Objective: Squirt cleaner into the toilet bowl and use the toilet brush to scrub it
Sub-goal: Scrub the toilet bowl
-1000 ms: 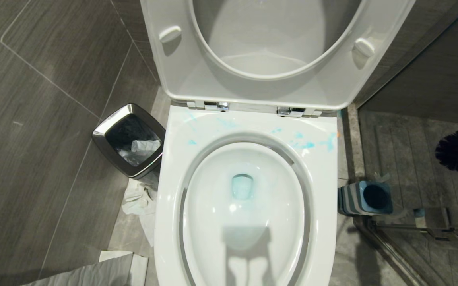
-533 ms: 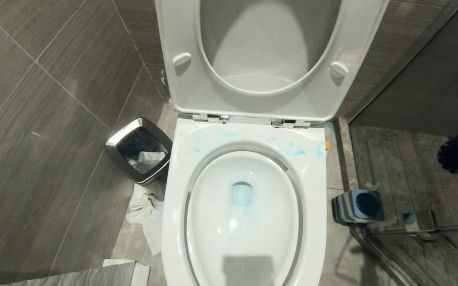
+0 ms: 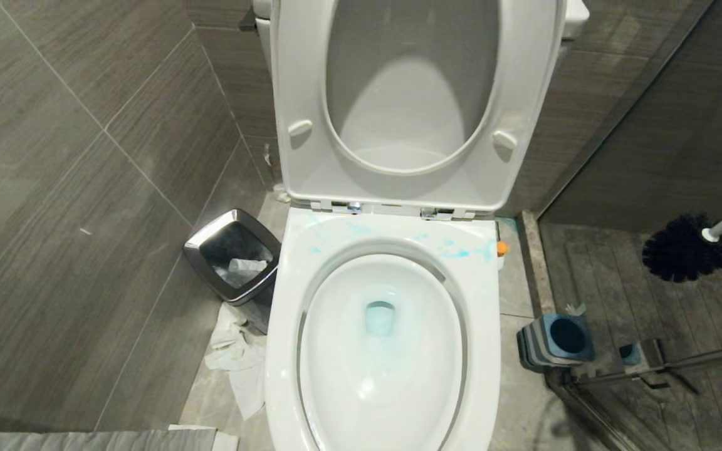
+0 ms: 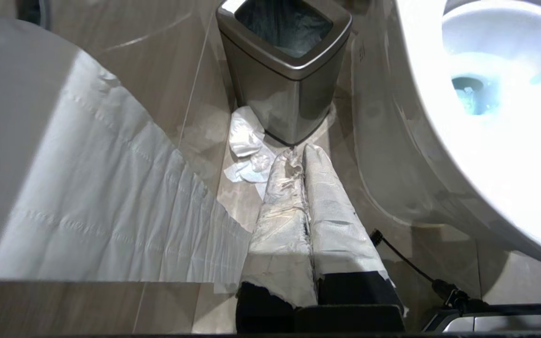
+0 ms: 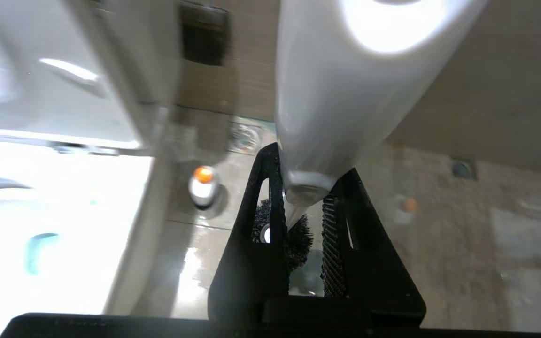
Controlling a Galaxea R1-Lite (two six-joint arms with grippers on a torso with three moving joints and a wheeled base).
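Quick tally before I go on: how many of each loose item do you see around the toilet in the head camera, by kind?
Toilet brush: 1
Brush holder, blue and grey striped: 1
Steel bin: 1
Orange-capped object by the toilet's right rear corner: 1
Crumpled paper heap on the floor: 1
Total: 5

We see dark grey wood-grain wall tiles (image 3: 85,156), grey floor (image 3: 524,401), steel bin (image 3: 232,254) with crumpled tissue (image 3: 235,360) beside it, glass partition rail (image 3: 680,363).

Glossy ceramic toilet bowl (image 3: 492,326); brushed steel bin (image 3: 201,247); bristly toilet brush (image 3: 680,254).
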